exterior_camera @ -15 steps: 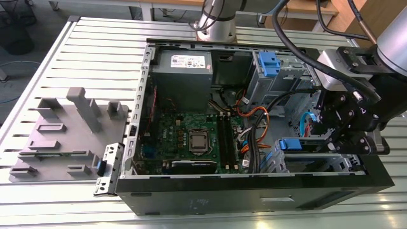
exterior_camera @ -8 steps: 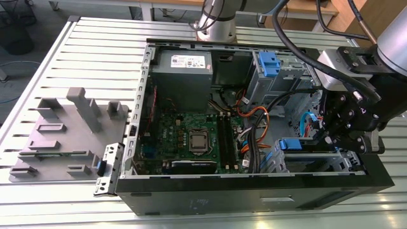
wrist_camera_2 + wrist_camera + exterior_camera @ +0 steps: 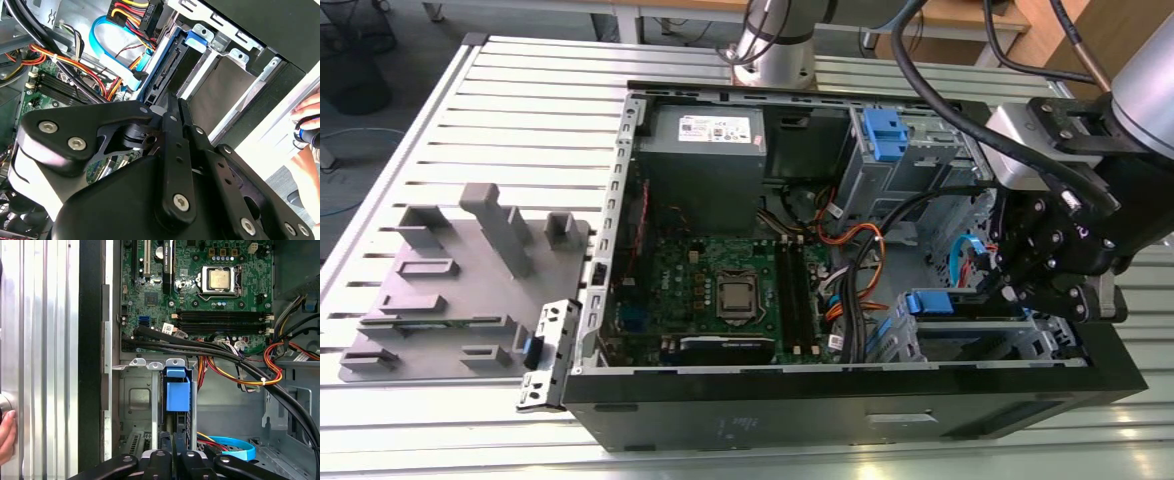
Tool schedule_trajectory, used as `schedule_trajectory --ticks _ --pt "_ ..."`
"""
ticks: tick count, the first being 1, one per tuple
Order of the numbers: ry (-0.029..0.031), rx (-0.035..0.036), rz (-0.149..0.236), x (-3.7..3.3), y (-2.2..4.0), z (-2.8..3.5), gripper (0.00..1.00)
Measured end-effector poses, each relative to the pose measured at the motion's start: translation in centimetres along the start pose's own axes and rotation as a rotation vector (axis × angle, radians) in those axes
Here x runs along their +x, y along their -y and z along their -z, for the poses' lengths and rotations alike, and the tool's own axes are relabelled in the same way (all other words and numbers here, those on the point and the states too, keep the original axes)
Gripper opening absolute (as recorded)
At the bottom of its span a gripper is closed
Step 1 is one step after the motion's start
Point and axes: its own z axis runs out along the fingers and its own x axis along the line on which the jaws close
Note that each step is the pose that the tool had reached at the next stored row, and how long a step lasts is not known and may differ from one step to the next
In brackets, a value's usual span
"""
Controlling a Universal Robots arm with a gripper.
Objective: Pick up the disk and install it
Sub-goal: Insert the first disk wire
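Exterior view: closed gripper against disk

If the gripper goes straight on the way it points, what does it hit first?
Probably the disk, standing edge-on in the bay right ahead of the gripper. Whether they already touch is unclear.

disk | you see its blue carrier frame end | slotted edgewise in the grey drive bay | lower right of the exterior view
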Motion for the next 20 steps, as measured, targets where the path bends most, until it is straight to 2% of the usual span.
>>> schedule_trajectory --ticks 3,9,17,20 --pt "0.0013 0.0 0.0 0.0 0.0 0.13 0.16" --pt "0.0145 -0.0002 0.0 -0.01 -0.01 1.0 0.16" --pt "0.0178 -0.0002 0.0 -0.17 -0.01 1.71 0.16" --pt "0.0185 -0.0002 0.0 -0.31 -0.01 1.75 0.16"
